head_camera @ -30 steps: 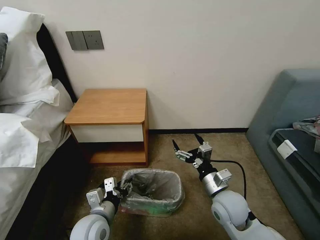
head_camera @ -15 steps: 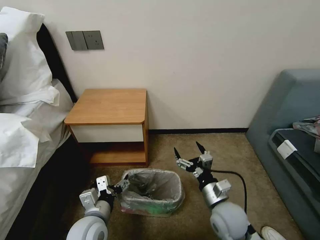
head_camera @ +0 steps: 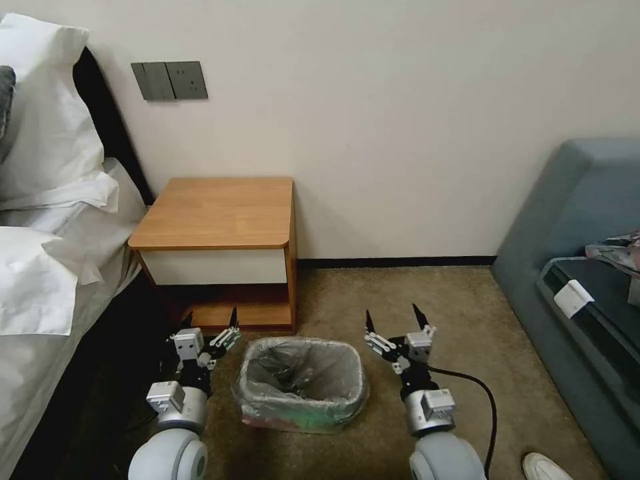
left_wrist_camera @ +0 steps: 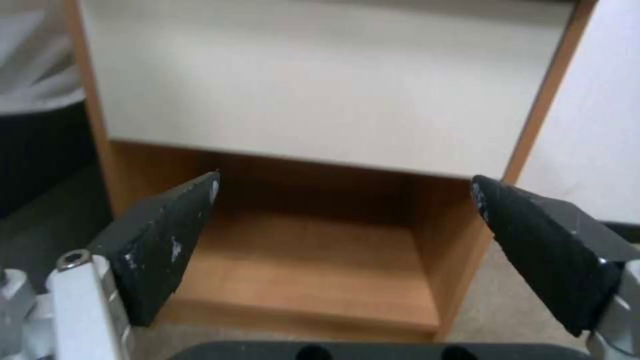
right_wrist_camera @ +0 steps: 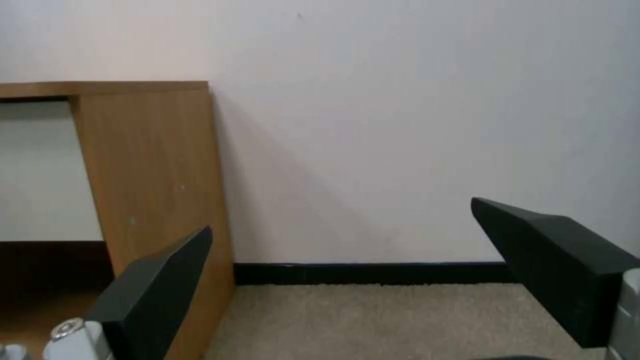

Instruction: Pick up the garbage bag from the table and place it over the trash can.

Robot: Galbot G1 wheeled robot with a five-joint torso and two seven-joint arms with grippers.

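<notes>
The garbage bag [head_camera: 293, 373] lines the trash can [head_camera: 303, 421], its grey rim plain to see. Left pincer [head_camera: 210, 320] and right pincer [head_camera: 393, 321] flank it, spread wide, empty, before the desk [head_camera: 217, 212].

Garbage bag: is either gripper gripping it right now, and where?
No. Left gripper and right gripper are open and empty beside the trash can; the garbage bag lines it.

Bedroom, likely hotel: bed [head_camera: 47, 267] with white pillows [head_camera: 47, 113], wooden nightstand [head_camera: 220, 213], carpet [head_camera: 400, 293], wall switches [head_camera: 170, 81], upholstered sofa [head_camera: 567, 220].
</notes>
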